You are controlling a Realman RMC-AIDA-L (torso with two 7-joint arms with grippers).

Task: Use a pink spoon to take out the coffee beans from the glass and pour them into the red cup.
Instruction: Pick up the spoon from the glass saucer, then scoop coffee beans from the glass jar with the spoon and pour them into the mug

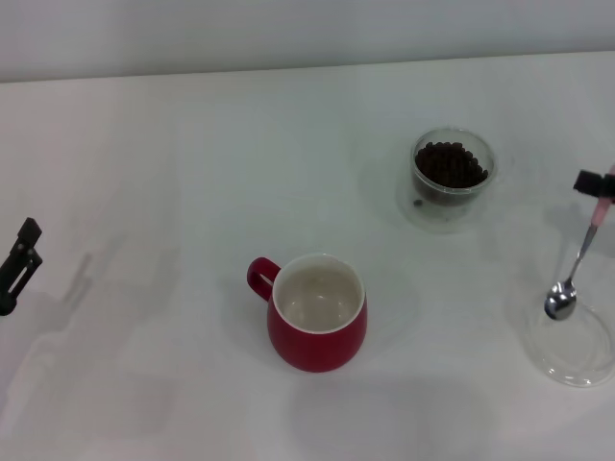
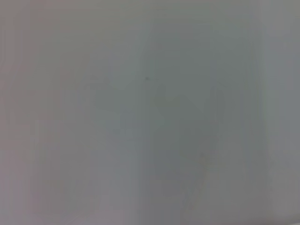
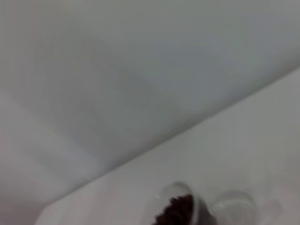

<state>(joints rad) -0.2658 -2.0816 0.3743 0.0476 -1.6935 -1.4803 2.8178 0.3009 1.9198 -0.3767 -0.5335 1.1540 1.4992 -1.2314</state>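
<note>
- The white table (image 1: 173, 173) fills the frame.
- The rounded deep red ceramic cup (image 1: 318, 312), white inside, stands at lower centre.
- The flat clear round dish (image 1: 575, 348) lies at lower right.
- The short clear double-walled glass (image 1: 452, 171), upper right, holds dark coffee beans (image 1: 450, 164).
- The right gripper (image 1: 598, 185), at the right edge, pinches the pink spoon (image 1: 577, 264) by its handle, bowl hanging above the dish.
- The left gripper (image 1: 19, 264) sits at the left edge; its jaw state is unclear.

Plain white table (image 1: 173, 173) filling nearly the whole head view, smooth and matte, with soft grey shadows. Pale wall (image 1: 288, 29) along its far edge. Even, diffuse light.
</note>
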